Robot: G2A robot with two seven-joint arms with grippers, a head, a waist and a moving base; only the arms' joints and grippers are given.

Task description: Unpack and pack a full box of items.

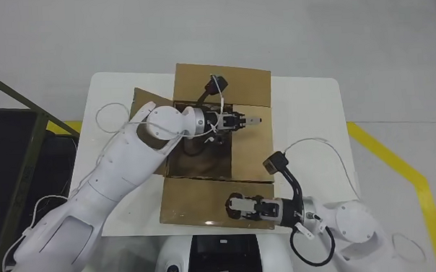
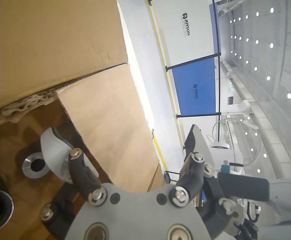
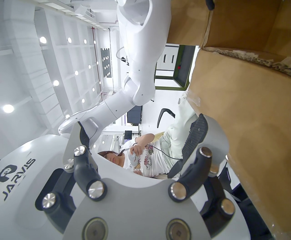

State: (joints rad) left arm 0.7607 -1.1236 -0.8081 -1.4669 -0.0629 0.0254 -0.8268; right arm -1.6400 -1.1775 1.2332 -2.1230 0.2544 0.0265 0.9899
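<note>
Sitting over the near flap (image 1: pixel 191 202) of the open cardboard box (image 1: pixel 255 160) on the white table (image 1: pixel 311 104), the right gripper (image 1: pixel 233 205) has its fingers spread, nothing between them. Farther on, the left gripper (image 2: pixel 125 145) is also spread wide, straddling a box wall, one finger (image 2: pixel 54 145) inside. A round metal part (image 2: pixel 35 164) lies on the box floor beside that finger.
</note>
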